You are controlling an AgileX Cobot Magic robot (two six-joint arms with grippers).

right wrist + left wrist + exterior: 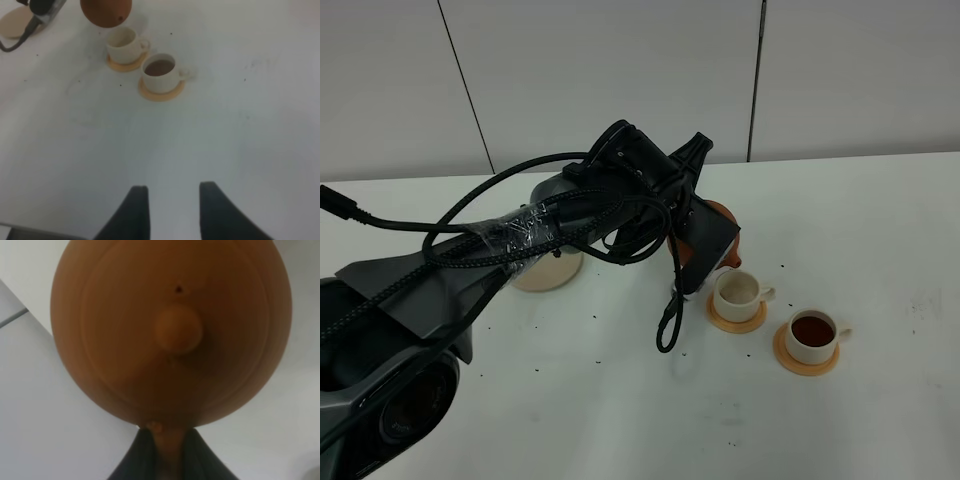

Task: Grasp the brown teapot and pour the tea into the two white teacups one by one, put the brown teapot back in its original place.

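Teapot [722, 213] is airborne, with the left gripper [169, 457] pinched hard on its handle [167, 437]. Spout [731, 257] tips toward the empty cup [740, 291], just over its rim on the arm's side, and the handle-to-spout axis lines up with that cup. Full cup [812, 334] with tea [812, 327] sits just beyond, so I read 1 of 2 poured. Saucer [545, 272] lies well back the other way, half hidden by the arm. Right gripper [170, 207] is slightly open, empty and farther off.

Table [895, 215] open right of filled teacup [813, 333]; teapot [722, 213], left arm [520, 235] crowd left.
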